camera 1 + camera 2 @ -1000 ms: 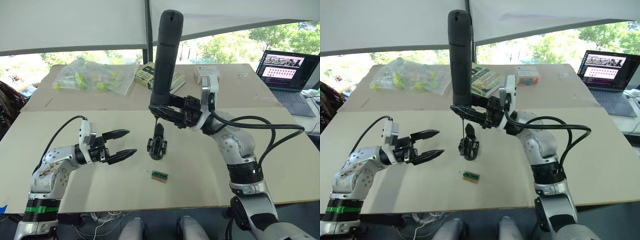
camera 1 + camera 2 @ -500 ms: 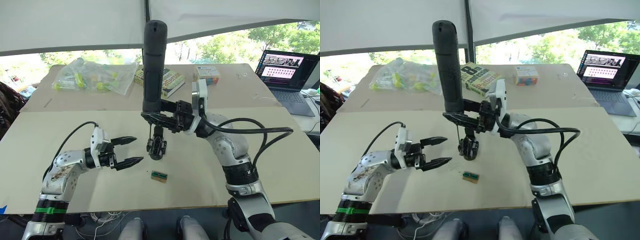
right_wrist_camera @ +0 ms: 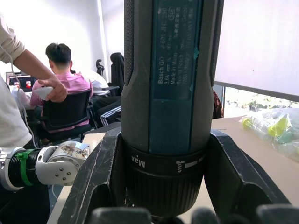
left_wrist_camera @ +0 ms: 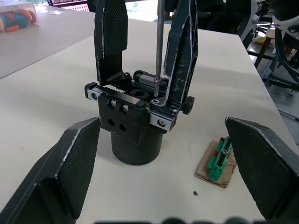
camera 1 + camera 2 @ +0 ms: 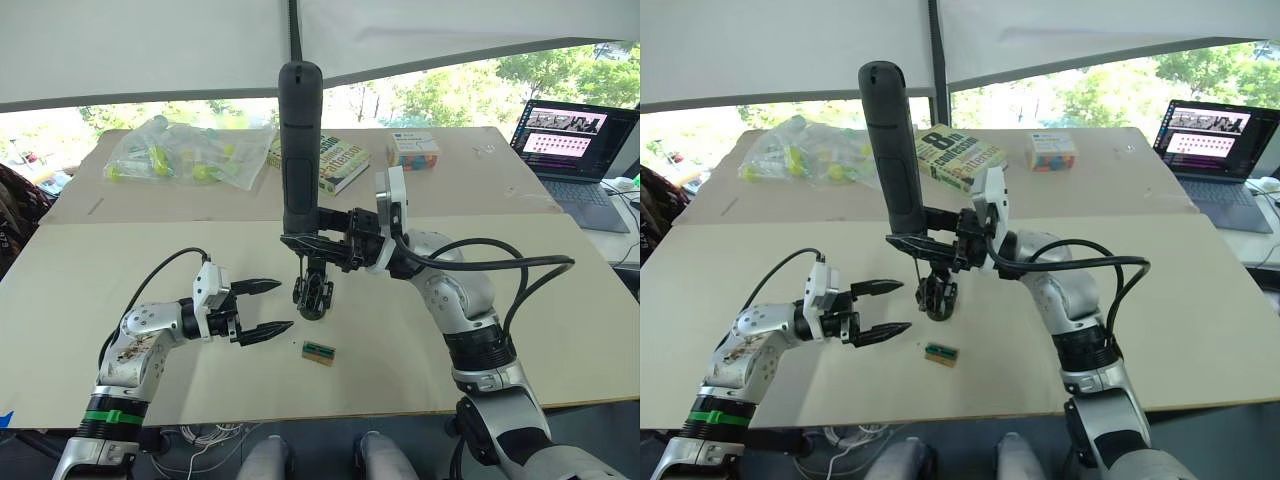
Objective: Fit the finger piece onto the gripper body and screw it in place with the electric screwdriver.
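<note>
Right gripper (image 5: 318, 240) is clamped on the electric screwdriver (image 5: 299, 150), held upright, bit resting on top of the gripper body (image 4: 135, 121) (standing mid-tabletop). Left gripper (image 5: 268, 306) hovers beside it, fingers spread wide, holding nothing.
</note>
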{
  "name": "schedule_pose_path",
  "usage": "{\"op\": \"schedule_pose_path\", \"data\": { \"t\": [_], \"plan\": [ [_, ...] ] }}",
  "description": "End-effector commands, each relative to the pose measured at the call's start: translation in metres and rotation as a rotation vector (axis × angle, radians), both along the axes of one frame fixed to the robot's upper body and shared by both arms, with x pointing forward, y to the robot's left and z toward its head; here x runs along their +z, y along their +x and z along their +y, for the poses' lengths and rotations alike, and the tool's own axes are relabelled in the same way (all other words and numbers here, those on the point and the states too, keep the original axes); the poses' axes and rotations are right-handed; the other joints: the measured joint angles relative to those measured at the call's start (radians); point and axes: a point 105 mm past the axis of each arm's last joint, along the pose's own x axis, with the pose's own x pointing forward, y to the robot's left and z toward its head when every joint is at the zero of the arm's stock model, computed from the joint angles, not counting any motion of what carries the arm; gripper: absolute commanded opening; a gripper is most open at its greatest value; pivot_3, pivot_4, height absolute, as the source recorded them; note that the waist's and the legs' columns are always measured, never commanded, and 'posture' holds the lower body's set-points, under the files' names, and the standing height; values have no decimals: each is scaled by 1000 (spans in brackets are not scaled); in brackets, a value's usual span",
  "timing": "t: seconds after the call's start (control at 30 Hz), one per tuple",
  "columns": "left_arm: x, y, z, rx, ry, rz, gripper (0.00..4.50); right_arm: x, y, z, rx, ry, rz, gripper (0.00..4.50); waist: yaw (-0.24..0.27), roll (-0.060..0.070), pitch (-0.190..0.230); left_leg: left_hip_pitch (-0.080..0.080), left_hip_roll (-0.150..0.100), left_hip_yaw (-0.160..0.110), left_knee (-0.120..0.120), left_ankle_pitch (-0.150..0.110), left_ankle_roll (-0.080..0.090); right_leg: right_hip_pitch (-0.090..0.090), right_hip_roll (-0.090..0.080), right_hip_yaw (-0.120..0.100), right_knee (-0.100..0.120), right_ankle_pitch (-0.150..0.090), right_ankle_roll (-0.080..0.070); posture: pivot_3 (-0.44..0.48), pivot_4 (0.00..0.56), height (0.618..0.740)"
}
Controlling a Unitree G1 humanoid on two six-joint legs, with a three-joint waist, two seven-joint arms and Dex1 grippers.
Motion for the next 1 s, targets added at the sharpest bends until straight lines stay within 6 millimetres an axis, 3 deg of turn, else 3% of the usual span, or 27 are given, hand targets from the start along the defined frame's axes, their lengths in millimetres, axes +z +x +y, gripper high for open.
{"op": "schedule_pose_path", "data": {
  "t": [0.03, 1.0],
  "plan": [
    [7, 1, -2, -14, 2, -39, 4500, 11, -4, -3, 4, 32, -56, 1913, 0, 0, 0, 0, 0, 0, 0, 0, 0, 0, 0, 0, 0, 0, 0, 0, 150, 740],
    [4, 3, -4, -2, -2, -39, 4500, 6, -2, -5, 2, 8, -63, 1913, 0, 0, 0, 0, 0, 0, 0, 0, 0, 0, 0, 0, 0, 0, 0, 0, 150, 740]
  ]
}}
